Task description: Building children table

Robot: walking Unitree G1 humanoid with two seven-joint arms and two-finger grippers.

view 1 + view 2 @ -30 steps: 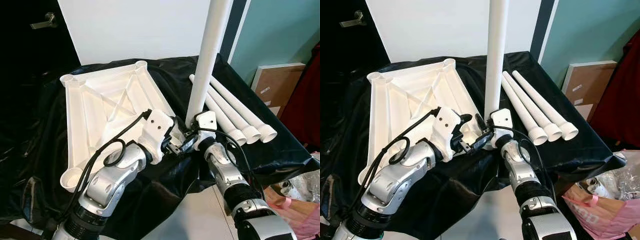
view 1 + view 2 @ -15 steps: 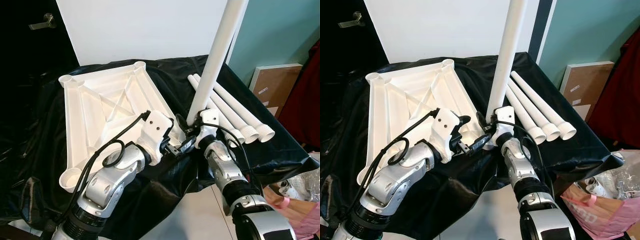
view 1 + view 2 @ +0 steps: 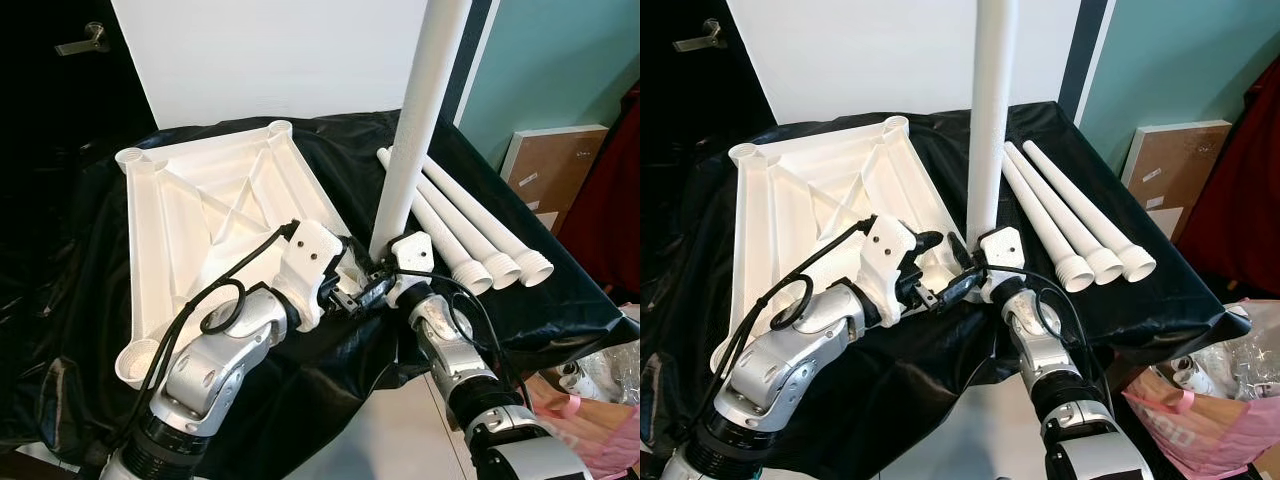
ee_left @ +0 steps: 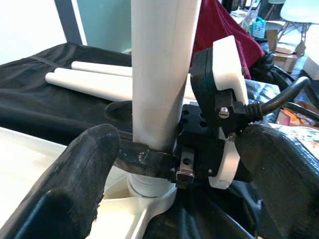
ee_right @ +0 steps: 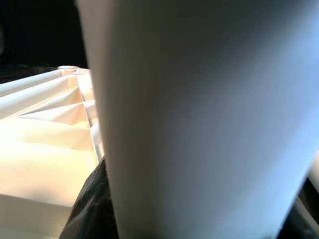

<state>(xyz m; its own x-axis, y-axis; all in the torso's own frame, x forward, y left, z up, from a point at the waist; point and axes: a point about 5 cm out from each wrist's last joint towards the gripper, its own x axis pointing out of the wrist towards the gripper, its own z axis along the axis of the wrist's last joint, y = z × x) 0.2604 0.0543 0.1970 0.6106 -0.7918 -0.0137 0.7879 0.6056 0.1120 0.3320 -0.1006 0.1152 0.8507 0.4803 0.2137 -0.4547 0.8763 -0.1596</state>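
The white table top (image 3: 210, 215) lies upside down on a black cloth. A white leg (image 3: 415, 120) stands nearly upright at its near right corner socket (image 4: 149, 191), threaded end down in it. My right gripper (image 3: 375, 262) is shut on the leg's base, and one black finger (image 4: 144, 159) wraps round it. My left gripper (image 3: 348, 288) is open just left of that corner. Its two fingers (image 4: 84, 169) stand wide apart on either side of the leg without touching it. In the right wrist view the leg (image 5: 199, 124) is very close.
Three spare white legs (image 3: 470, 235) lie side by side on the cloth to the right. The black cloth (image 3: 560, 310) falls off the table's right edge near them. A wooden panel (image 3: 545, 160) leans on the teal wall, and a pink bag (image 3: 1200, 420) sits on the floor.
The leg leaned to the right half a second ago and now stands close to upright. Both grippers stay at the same corner.
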